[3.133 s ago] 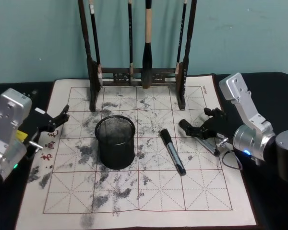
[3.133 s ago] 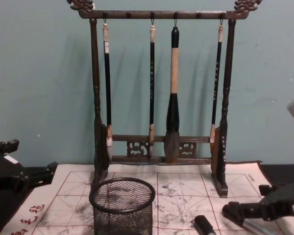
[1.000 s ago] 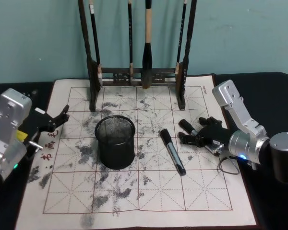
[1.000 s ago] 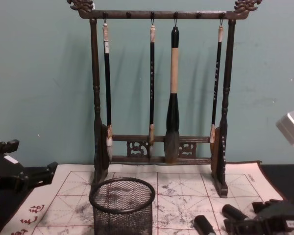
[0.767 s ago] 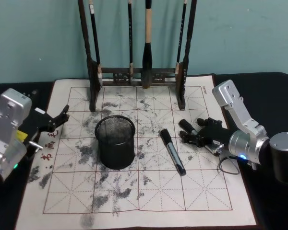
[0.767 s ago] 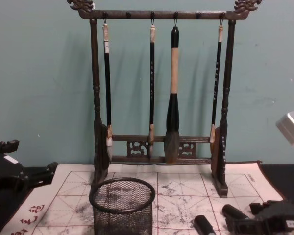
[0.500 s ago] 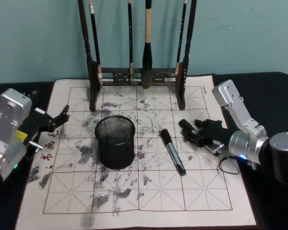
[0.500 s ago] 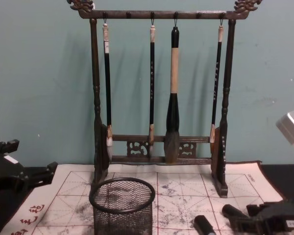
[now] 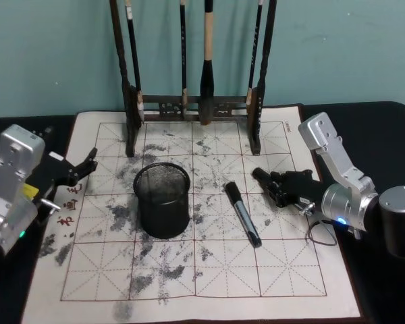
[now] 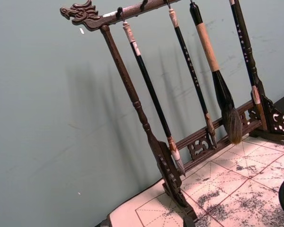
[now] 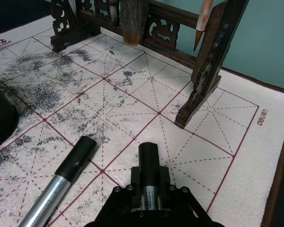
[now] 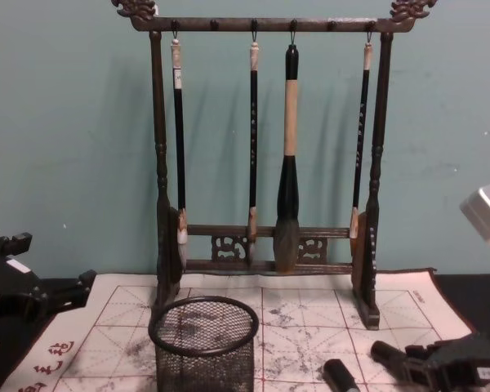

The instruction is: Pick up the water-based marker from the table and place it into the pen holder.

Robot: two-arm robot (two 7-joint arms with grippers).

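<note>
the right gripper (image 9: 277,190) had its jaws closed on a black marker (image 11: 148,158), low over the table (image 9: 209,273). the left gripper (image 9: 86,164) sat off left, jaws apart.

table mat (image 11: 227,127) edge: red print (image 11: 261,117) maybe "deli" | red characters (image 9: 65,219): illegible

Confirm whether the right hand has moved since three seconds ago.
Yes. In the chest view the right hand has sunk from level with the right foot of the brush rack to below it, and has closed on the marker.
</note>
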